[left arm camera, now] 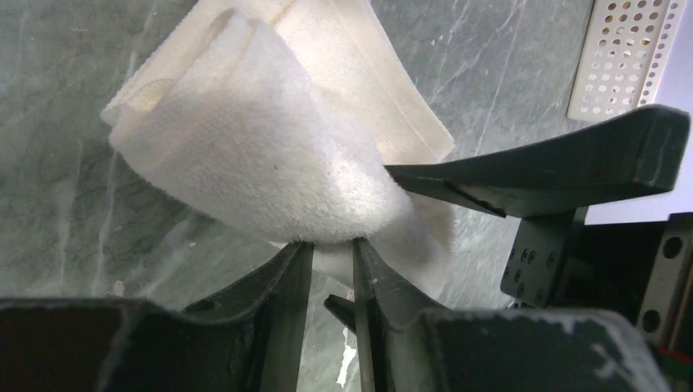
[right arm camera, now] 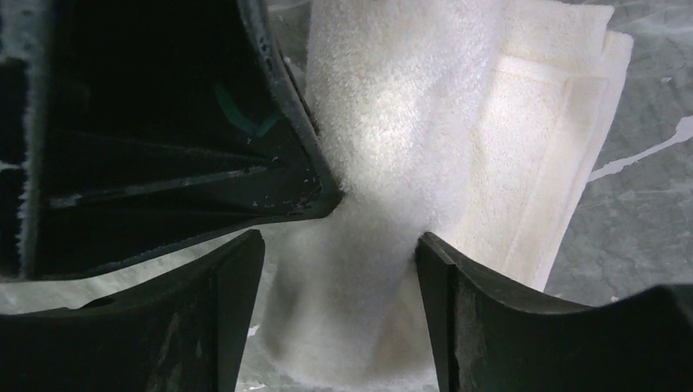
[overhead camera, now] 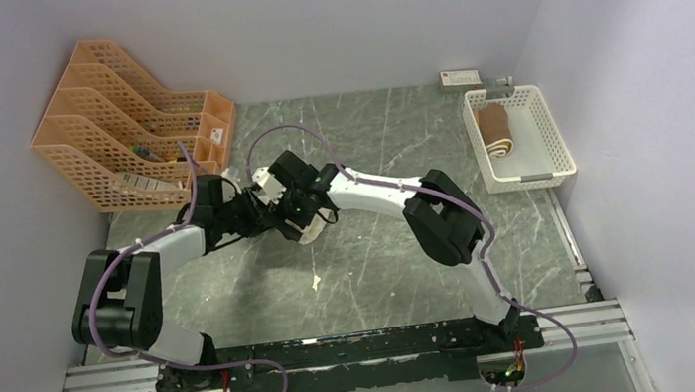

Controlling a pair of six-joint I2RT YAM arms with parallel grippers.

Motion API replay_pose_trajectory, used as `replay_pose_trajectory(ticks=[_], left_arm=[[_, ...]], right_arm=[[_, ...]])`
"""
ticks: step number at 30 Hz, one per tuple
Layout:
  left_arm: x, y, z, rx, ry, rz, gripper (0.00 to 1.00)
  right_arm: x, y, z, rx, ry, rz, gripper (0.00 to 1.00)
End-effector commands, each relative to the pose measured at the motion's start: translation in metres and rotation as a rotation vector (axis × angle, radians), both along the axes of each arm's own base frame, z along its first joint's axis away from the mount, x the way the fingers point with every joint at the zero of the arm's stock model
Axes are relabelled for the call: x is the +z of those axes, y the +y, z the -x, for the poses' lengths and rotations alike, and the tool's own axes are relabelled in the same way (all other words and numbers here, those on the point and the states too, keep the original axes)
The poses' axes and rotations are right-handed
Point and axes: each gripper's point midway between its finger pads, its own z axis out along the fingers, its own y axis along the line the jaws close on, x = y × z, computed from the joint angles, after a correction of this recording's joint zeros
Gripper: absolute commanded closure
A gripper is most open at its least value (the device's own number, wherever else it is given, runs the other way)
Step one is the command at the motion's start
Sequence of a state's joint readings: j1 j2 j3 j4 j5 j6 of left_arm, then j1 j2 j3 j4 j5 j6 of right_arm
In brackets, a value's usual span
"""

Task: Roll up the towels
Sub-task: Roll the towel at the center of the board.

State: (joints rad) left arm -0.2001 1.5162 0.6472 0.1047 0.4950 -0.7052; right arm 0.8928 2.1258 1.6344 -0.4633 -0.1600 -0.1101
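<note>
Mostly, the cream-white towel (overhead camera: pixel 309 233) is hidden under both arms from above. In the wrist views it is seen pinched by the left gripper (left arm camera: pixel 331 245). The right gripper (right arm camera: pixel 339 241) is spread around it, but whether it is squeezed cannot be told. Only from above is the rolled brown towel (overhead camera: pixel 495 131) seen in the basket (overhead camera: pixel 554 136).

Place: a robot lab cell, as far as I can see from my station.
Walls: plain grey panels (overhead camera: pixel 322 19) box in my table (overhead camera: pixel 373 273).
Mount: left arm (overhead camera: pixel 135 292) and right arm (overhead camera: pixel 446 219) sit on an aluminium rail (overhead camera: pixel 107 385).
Props: orange file racks (overhead camera: pixel 126 133), white basket (overhead camera: pixel 556 130).
</note>
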Motion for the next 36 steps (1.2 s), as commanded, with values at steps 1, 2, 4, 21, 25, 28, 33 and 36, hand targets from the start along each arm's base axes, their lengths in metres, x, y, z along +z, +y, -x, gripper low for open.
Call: replay_pose_trajectory(ticks=[1, 2, 4, 21, 25, 28, 33, 36], left_arm=[[0.012, 0.0, -0.005, -0.002, -0.048, -0.008, 0.63], [0.013, -0.001, -0.005, -0.001, -0.049, -0.007, 0.63], [0.017, -0.001, -0.008, 0.001, -0.057, -0.006, 0.63], [0.097, 0.034, -0.066, 0.046, -0.217, -0.011, 0.56], [0.073, 0.023, -0.055, 0.006, -0.172, -0.016, 0.57], [0.051, 0.005, -0.047, -0.025, -0.144, -0.058, 0.58], [0.021, -0.024, -0.045, -0.045, -0.117, -0.09, 0.58], [0.011, -0.03, -0.052, -0.042, -0.115, -0.112, 0.58]], right_arm=[[-0.01, 0.002, 0.003, -0.024, 0.049, 0.009, 0.45], [-0.012, 0.002, 0.004, -0.025, 0.058, 0.009, 0.53], [-0.015, 0.002, 0.004, -0.034, 0.072, 0.007, 0.61], [0.002, -0.032, -0.015, -0.169, 0.387, -0.35, 0.95], [-0.006, -0.041, -0.022, -0.196, 0.507, -0.413, 0.91], [-0.017, -0.042, -0.021, -0.196, 0.598, -0.423, 0.87], [-0.032, -0.045, -0.021, -0.227, 0.683, -0.435, 0.85], [-0.04, -0.05, -0.022, -0.242, 0.708, -0.425, 0.82]])
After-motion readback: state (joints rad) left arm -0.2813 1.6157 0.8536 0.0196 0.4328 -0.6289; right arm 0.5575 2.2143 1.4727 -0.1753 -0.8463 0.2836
